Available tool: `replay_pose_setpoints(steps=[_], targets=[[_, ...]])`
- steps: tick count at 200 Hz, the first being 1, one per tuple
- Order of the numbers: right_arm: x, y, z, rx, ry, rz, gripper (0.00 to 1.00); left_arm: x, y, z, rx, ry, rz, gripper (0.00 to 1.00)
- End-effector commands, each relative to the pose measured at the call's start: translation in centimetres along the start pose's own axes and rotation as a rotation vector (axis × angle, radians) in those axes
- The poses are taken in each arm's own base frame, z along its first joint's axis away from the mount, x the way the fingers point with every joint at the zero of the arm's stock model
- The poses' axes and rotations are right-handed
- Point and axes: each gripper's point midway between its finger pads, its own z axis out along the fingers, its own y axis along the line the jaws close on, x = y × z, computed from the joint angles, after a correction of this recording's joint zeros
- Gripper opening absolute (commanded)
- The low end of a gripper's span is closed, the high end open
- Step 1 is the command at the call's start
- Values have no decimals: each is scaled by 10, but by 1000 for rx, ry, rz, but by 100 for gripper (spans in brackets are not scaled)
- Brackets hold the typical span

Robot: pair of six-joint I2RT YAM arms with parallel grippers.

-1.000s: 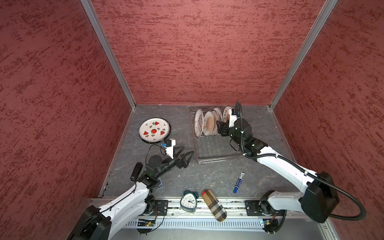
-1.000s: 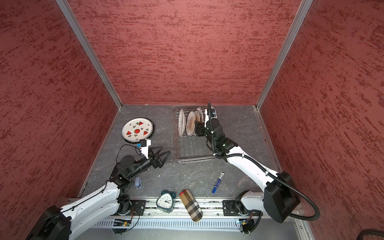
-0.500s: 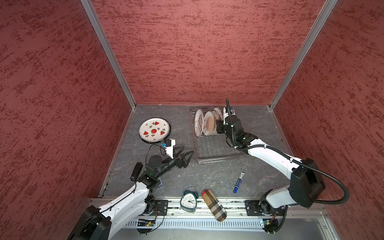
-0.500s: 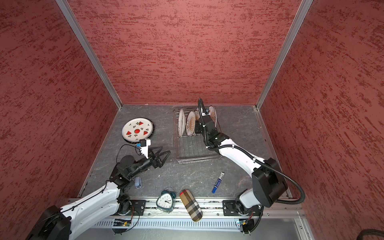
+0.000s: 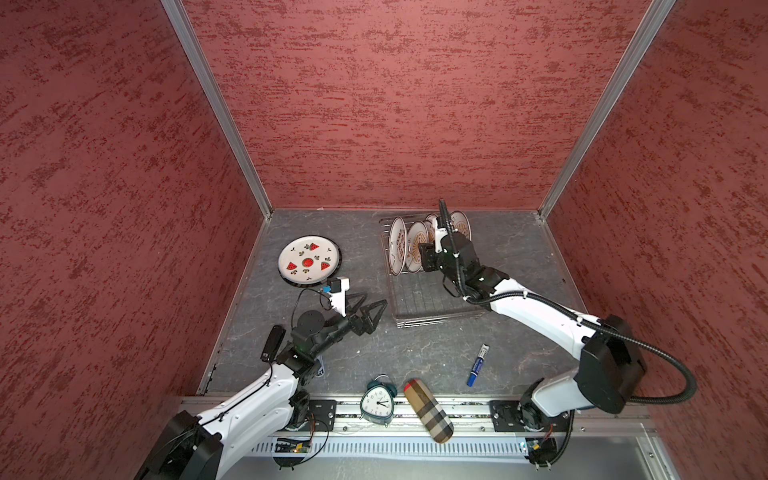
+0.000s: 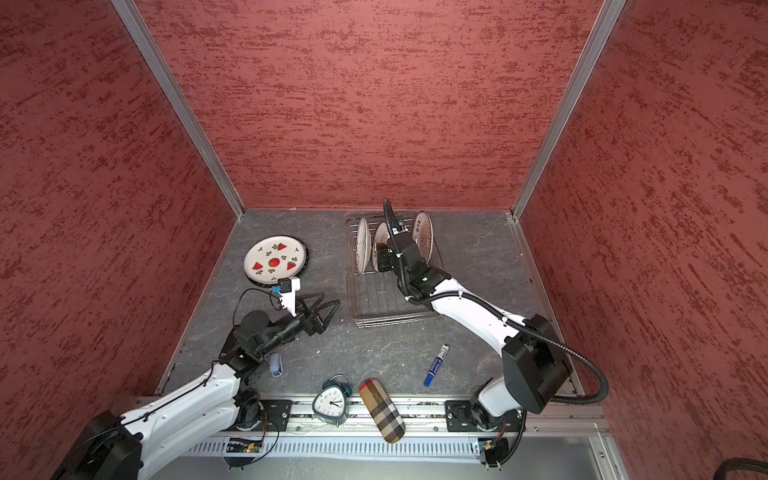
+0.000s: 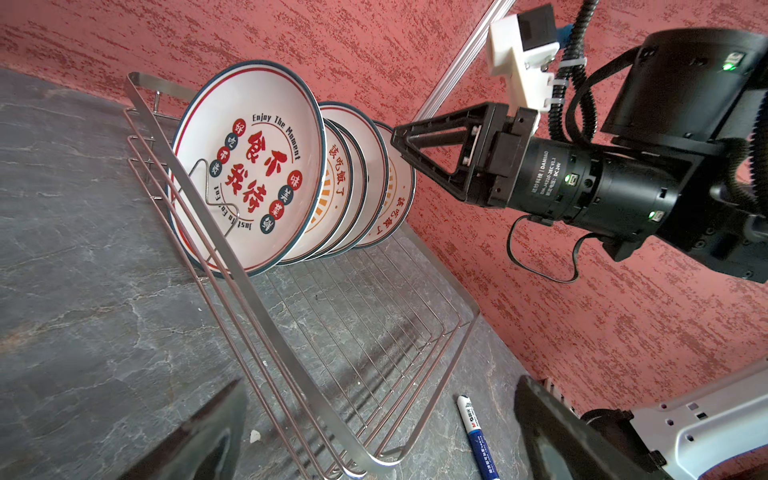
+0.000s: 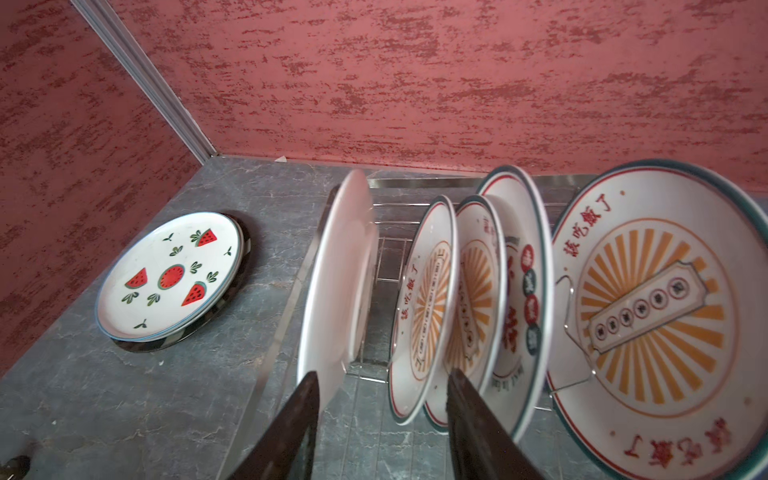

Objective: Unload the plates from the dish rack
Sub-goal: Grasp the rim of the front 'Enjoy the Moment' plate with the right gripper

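Observation:
Several plates stand on edge in the dish rack, with red-character and orange sunburst prints. A watermelon plate lies flat on the floor, left of the rack, on a dark-rimmed plate. My right gripper sits just in front of the standing plates. Its jaws are part open and clamp nothing. My left gripper hovers wide open by the rack's near left corner.
Along the front edge are a teal alarm clock, a plaid case and a blue marker. A small grey object lies under my left arm. Red walls close in the back and both sides.
My right gripper has shifted left along the row of plates, and its jaws have narrowed. The left arm has not moved.

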Motion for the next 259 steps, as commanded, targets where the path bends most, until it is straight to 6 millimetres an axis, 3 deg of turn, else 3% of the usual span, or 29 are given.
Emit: replay_pose_setpoints(steps=[1, 35, 84, 171, 259], targets=[[-9, 13, 4, 54, -11, -10, 46, -9, -4, 0, 1, -25, -15, 99], [-2, 40, 16, 6, 15, -12, 45, -11, 0, -2, -3, -33, -36, 99], [14, 22, 52, 202, 86, -22, 38, -14, 8, -4, -30, -45, -56, 99], [29, 10, 89, 351, 116, -43, 27, -15, 11, -5, -40, -52, -64, 99], [35, -5, 104, 460, 123, -60, 19, -15, 12, -5, -47, -52, -63, 99]])
